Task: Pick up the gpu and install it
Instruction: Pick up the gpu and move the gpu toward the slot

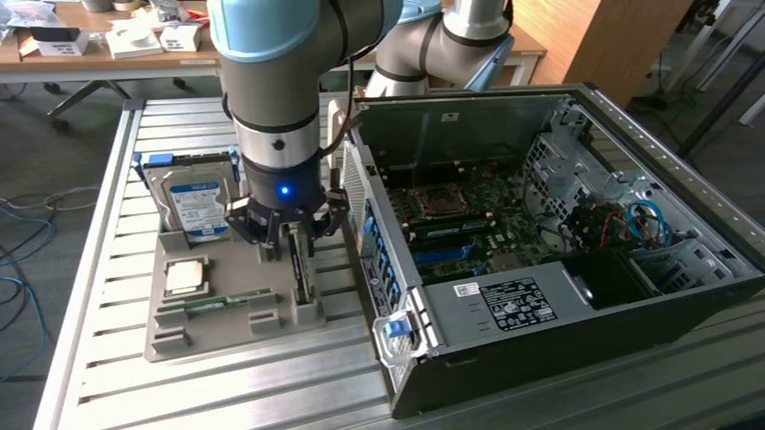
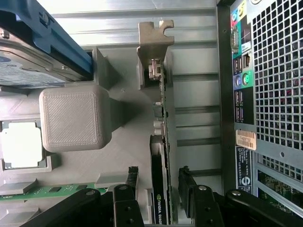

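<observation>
The gpu (image 1: 301, 279) stands on its edge in a slot of the grey holder tray (image 1: 179, 336), beside the open computer case (image 1: 538, 269). My gripper (image 1: 294, 244) has come down over it and is open, one finger on each side of the card. In the wrist view the gpu (image 2: 159, 151) runs between the black fingertips (image 2: 133, 174), with a gap on both sides, and its pale metal bracket (image 2: 154, 42) sits at the far end. My gripper (image 2: 158, 174) touches nothing that I can see.
The tray also holds a hard drive (image 1: 197, 202) with a blue-white label, a square processor (image 1: 188, 276) and a narrow green memory stick (image 1: 215, 303). The case's rear panel (image 2: 265, 94) stands close beside the gpu. A slatted metal table (image 1: 107, 269) carries everything.
</observation>
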### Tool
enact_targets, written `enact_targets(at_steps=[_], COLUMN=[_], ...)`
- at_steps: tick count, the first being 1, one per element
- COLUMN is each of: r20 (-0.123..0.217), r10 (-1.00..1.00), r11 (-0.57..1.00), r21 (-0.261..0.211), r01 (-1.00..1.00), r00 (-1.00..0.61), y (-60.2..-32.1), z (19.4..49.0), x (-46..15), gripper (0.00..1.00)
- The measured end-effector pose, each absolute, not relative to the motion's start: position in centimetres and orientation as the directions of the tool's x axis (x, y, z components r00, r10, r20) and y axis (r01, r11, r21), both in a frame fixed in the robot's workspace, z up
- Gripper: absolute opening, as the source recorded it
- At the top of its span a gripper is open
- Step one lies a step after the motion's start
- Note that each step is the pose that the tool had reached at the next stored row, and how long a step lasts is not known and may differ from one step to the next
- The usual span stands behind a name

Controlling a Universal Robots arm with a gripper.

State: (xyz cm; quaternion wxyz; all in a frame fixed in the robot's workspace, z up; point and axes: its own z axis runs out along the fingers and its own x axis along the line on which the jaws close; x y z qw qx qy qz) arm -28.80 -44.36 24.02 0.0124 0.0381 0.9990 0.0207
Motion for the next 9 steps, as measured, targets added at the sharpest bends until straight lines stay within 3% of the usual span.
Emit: enact_targets(at_steps=[9], r20=[-0.023], r10=[0.077], r11=[0.996], r21=[0.042], r01=[0.076], r00=[-0.997], y=[-44.36], z=[23.38], x=[-28.80], gripper=[0.47])
